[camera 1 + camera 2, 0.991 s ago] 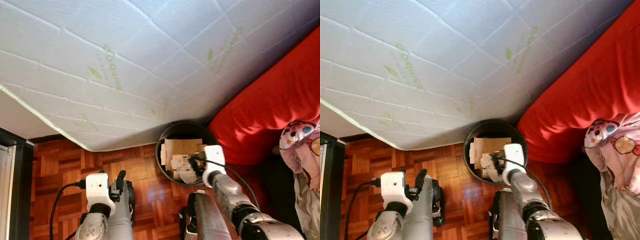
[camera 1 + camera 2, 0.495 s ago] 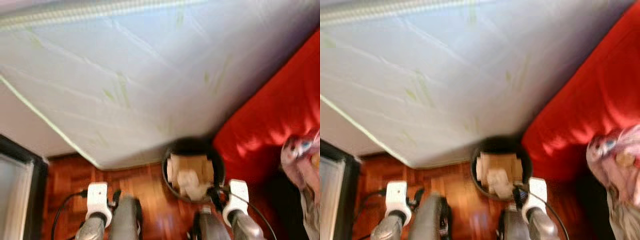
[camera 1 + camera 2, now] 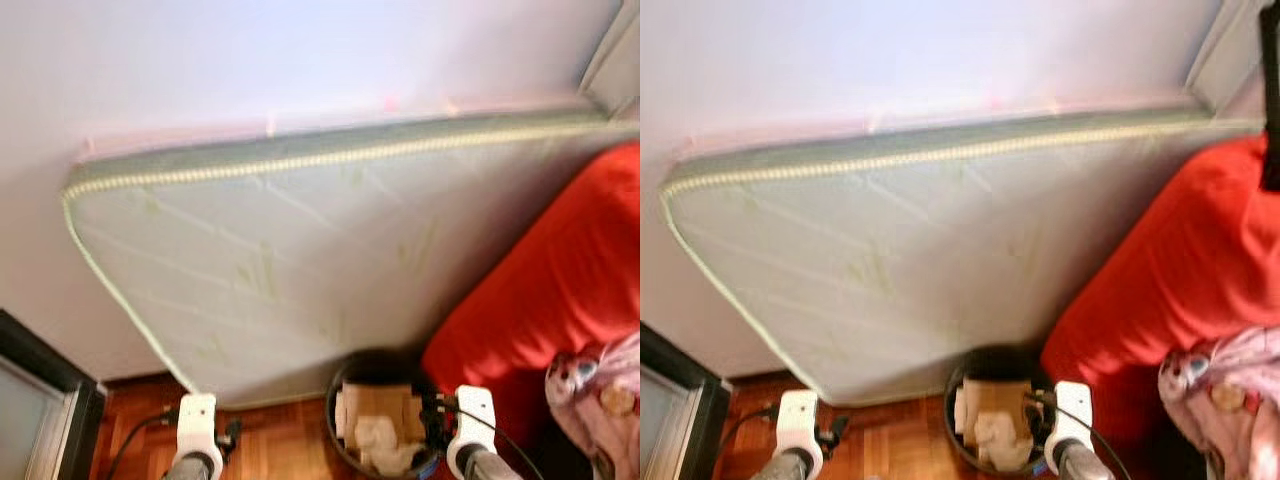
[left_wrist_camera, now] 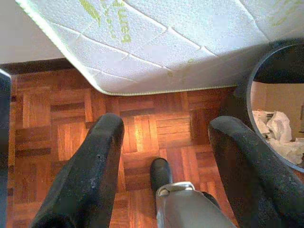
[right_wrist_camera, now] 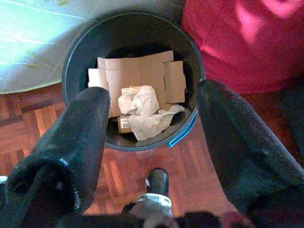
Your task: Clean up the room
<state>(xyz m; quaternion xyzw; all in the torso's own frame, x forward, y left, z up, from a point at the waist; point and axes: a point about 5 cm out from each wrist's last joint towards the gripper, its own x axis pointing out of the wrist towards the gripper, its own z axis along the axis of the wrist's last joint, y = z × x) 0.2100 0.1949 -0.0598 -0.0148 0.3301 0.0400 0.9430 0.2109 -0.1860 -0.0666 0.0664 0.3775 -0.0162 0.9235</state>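
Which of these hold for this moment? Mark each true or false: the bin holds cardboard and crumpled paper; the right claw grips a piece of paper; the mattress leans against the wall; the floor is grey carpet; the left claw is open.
1. The black bin holds flat cardboard and crumpled paper. True.
2. The right claw grips a piece of paper. False: its fingers stand apart above the bin with nothing between them.
3. The white mattress leans against the wall. True.
4. The floor is grey carpet. False: it is reddish wood parquet.
5. The left claw is open. True: its two fingers are spread wide over the parquet, holding nothing.
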